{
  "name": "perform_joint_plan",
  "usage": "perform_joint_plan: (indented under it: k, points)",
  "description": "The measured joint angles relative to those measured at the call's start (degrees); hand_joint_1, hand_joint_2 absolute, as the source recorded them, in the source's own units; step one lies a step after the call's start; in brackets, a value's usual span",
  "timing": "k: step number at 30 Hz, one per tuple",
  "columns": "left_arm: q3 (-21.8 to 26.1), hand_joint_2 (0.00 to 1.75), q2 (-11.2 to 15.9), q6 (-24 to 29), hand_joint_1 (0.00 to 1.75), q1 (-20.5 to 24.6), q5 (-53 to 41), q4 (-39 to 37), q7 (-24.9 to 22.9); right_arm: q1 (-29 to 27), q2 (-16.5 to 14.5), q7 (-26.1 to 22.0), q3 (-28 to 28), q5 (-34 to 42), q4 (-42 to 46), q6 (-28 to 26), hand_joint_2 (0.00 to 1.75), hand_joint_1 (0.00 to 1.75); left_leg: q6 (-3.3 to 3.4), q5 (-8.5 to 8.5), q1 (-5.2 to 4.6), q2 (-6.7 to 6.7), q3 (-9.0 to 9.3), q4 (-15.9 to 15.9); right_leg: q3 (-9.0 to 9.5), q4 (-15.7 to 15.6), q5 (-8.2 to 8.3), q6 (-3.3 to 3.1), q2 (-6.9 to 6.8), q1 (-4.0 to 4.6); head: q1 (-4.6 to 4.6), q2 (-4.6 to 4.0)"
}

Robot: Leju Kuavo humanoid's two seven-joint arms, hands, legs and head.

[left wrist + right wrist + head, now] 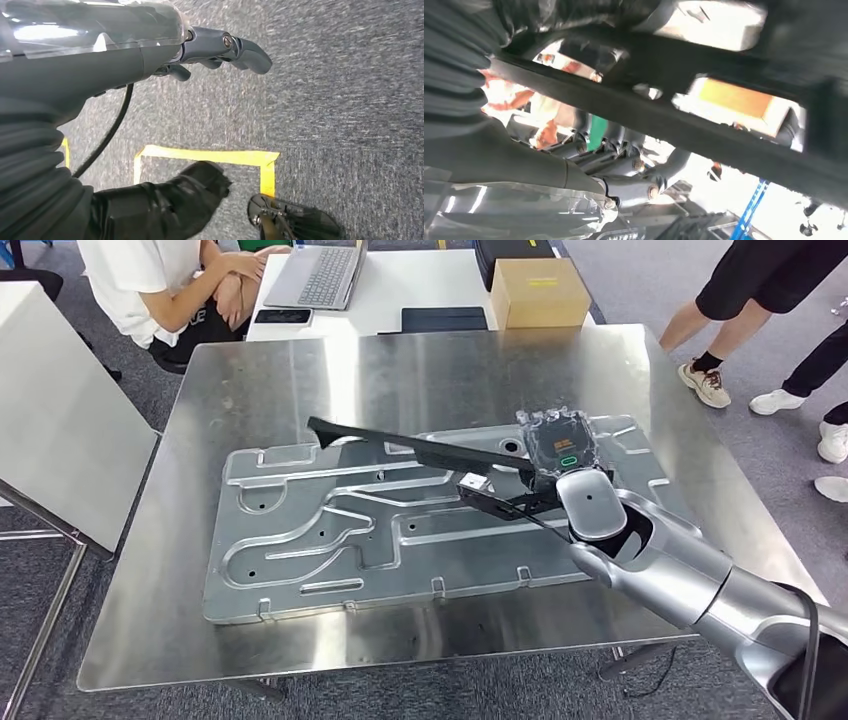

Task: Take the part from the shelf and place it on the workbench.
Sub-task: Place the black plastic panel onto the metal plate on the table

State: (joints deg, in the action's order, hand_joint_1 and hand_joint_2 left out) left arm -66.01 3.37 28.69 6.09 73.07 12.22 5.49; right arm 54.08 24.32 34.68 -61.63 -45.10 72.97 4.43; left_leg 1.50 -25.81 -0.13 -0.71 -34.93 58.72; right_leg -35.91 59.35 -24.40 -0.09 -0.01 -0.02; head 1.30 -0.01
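A long black plastic part [420,452] hangs slanted just above the stamped metal panel [330,540] that lies on the steel workbench [300,370]. My right hand [560,445], wrapped in clear film, grips the part at its right end, over the panel's far right corner. In the right wrist view the part [664,120] crosses the picture as a dark bar with my fingers [634,172] curled around it. My left hand [225,50] hangs over grey carpet with nothing in it.
Behind the workbench stands a white table with a laptop [320,275], a phone [283,316] and a cardboard box [540,292]. A person [165,285] sits at the back left. Other people's legs [740,310] stand at the right. A white panel [55,430] stands left.
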Motion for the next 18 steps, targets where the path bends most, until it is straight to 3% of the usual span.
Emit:
perform_joint_plan:
  k: [2, 4, 7, 9, 10, 13, 15, 18]
  points:
    - [0.27, 0.0, 0.01, 0.09, 0.0, -0.03, 0.26, 0.0, -0.19, -0.45, -0.02, -0.09, 0.03, 0.21, -0.09, -0.41, 0.0, 0.0, -0.55, -0.04, 0.01, 0.02, -0.02, -0.1, 0.31, -0.58, 0.16, -0.25, -0.01, -0.08, 0.03, 0.0]
    - [0.44, 0.0, 0.02, 0.11, 0.0, -0.07, 0.49, 0.0, -0.26, -0.81, -0.06, -0.11, 0.05, 0.34, -0.15, -0.72, 0.0, 0.0, -1.12, -1.36, 0.03, 0.13, -0.5, 1.53, 0.73, -1.18, 0.4, -0.63, -0.09, -0.43, 0.1, -0.01]
    - [0.62, 0.0, 0.02, 0.13, 0.0, -0.05, 0.7, 0.0, -0.27, -1.25, -0.11, -0.12, 0.06, 0.55, -0.31, -0.9, 0.0, 0.0, -1.82, -6.1, 0.26, 0.31, -4.63, 10.96, 0.94, -1.39, 0.46, -0.9, -0.24, -0.52, 0.21, -0.01]
    - [0.75, 0.0, 0.02, 0.15, 0.0, -0.11, 0.76, 0.0, -0.27, -1.88, -0.12, -0.13, 0.06, 0.72, -0.45, -0.92, 0.0, 0.0, -2.18, -6.84, 0.38, 0.33, -6.65, 15.03, 0.94, -1.3, 0.41, -0.94, -0.25, -0.52, 0.22, -0.01]
    - [0.8, 0.0, 0.03, 0.17, 0.0, -0.17, 0.78, 0.0, -0.27, -2.17, -0.13, -0.13, 0.06, 0.8, -0.5, -0.93, 0.0, 0.0, -2.27, -5.64, 0.46, 0.35, -6.21, 13.98, 0.95, -1.21, 0.39, -0.92, -0.21, -0.54, 0.22, -0.01]
    - [0.84, 0.0, 0.04, 0.28, 0.0, -0.17, 0.81, 0.0, -0.23, -2.43, -0.12, -0.13, 0.22, 0.88, -0.55, -1.05, 0.0, 0.0, -1.96, -0.79, 0.55, 0.37, -1.19, 3.39, 0.86, -0.64, 0.07, -0.46, -0.04, -0.52, 0.21, -0.01]
    - [0.9, 0.0, 0.04, 0.3, 0.0, -0.09, 0.8, 0.0, -0.14, -2.37, -0.07, -0.12, 0.52, 0.88, -0.58, -1.16, 0.0, 0.0, -1.38, -0.36, 0.39, 0.32, 0.23, 0.37, 0.71, -0.44, -0.04, 0.1, -0.02, -0.37, 0.14, -0.01]
    - [0.94, 0.0, 0.03, 0.21, 0.0, -0.15, 0.78, 0.0, 0.04, -2.41, -0.01, -0.12, 0.81, 0.89, -0.58, -1.28, 0.0, 0.0, -0.35, -0.01, 0.35, 0.34, 0.44, -0.13, 0.53, -0.14, -0.28, 0.91, 0.02, -0.45, 0.13, -0.01]
